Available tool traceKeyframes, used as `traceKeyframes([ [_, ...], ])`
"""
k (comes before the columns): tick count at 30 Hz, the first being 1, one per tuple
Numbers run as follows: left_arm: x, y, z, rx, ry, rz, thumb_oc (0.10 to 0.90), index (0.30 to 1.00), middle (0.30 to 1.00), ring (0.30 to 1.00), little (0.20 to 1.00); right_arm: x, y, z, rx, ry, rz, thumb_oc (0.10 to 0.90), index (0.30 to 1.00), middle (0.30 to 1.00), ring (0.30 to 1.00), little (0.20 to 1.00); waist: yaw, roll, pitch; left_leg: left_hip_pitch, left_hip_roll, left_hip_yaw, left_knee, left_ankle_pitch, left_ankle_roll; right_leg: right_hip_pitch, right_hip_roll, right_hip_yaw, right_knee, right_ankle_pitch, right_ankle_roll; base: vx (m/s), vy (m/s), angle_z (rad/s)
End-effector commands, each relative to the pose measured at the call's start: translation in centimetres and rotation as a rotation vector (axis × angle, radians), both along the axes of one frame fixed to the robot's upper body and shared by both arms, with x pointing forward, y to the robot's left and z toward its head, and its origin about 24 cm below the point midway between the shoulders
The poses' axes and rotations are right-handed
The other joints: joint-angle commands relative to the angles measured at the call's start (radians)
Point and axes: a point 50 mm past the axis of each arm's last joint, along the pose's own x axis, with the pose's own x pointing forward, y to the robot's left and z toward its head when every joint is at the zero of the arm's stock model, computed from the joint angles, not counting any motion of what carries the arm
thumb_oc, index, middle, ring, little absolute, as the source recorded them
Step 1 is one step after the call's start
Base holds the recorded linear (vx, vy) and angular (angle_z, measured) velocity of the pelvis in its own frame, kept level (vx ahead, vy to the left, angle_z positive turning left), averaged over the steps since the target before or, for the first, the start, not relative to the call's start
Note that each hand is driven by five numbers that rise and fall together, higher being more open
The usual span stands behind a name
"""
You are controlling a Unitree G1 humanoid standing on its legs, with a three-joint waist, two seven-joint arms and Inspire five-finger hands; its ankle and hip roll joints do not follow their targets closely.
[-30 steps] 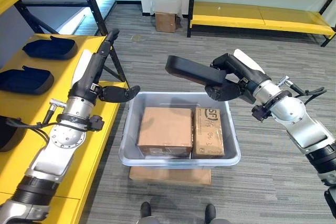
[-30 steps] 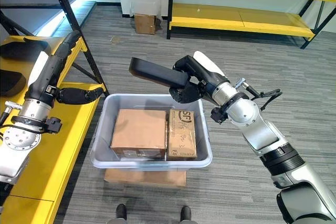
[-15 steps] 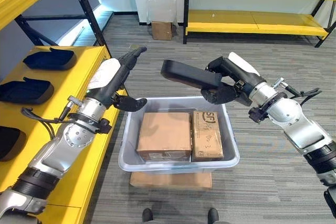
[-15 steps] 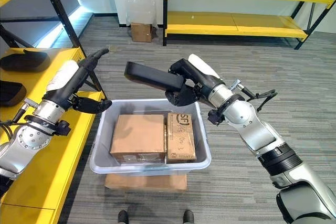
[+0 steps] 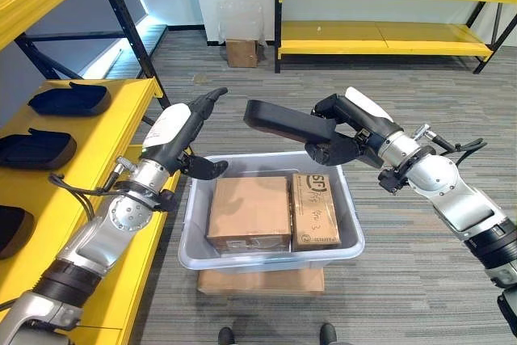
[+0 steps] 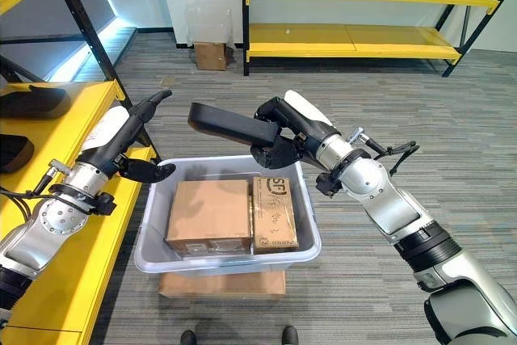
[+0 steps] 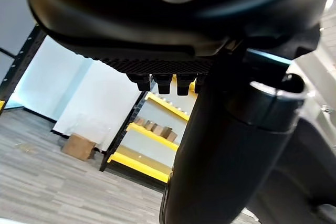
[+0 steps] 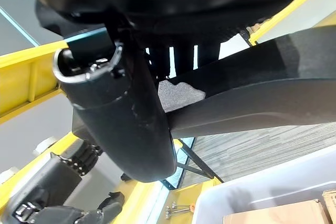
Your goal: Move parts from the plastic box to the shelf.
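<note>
Since a second ago, left hand (image 5: 187, 128) lowered by the yellow shelf's edge and swung toward the box, fingers straight and reaching toward 1 o'clock, thumb spread out over the box's rim at 9 o'clock, holding nothing. Right hand (image 5: 346, 131) carried slightly leftward with its load, fingers and thumb curled round the near end of a long black part (image 5: 284, 119). Part held level in the air above the far rim of the plastic box (image 5: 192, 241), its free end pointing to 9 o'clock, close to the left hand's fingertips but apart from them.

Below, grey plastic box on a flat cardboard sheet (image 5: 260, 281) on the floor, with two cardboard cartons side by side inside: a broad one (image 5: 249, 212) at the left and a narrow one (image 5: 314, 209) at the right, touching along their sides.

At 9 o'clock, yellow shelf (image 5: 105, 133) bearing dark blue parts (image 5: 67, 99) in a row, well apart from both hands. At 12 o'clock, far yellow racking (image 5: 380, 34) with small boxes, and a small carton (image 5: 241, 52) on the floor beside it.
</note>
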Motion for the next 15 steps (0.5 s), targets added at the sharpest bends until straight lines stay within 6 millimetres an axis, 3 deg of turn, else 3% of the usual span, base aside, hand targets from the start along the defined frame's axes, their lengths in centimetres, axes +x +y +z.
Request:
traceKeyframes([
  [1,0.91,0.31,3.2,-0.004,-0.148,0.001,0.9,1.0,1.0,1.0,1.0,-0.15,2.66,5.4,0.143,-0.204,0.149,0.4,0.3,0.3,0.3,0.3,-0.01,-0.045,-0.171,-0.055,0.091,-0.022,-0.023,0.066,-0.037,0.053,-0.045,-0.012,0.024,-0.115,0.047,0.0,0.0,0.0],
  [15,0.65,0.77,3.79,-0.014,-0.176,0.012,0.9,1.0,1.0,1.0,1.0,-0.73,3.07,5.21,0.164,-0.178,0.205,0.4,0.3,0.3,0.3,0.3,-0.01,-0.05,-0.175,-0.051,0.089,-0.02,-0.023,0.061,-0.036,0.052,-0.045,-0.006,0.019,-0.115,0.046,0.0,0.002,-0.03],
])
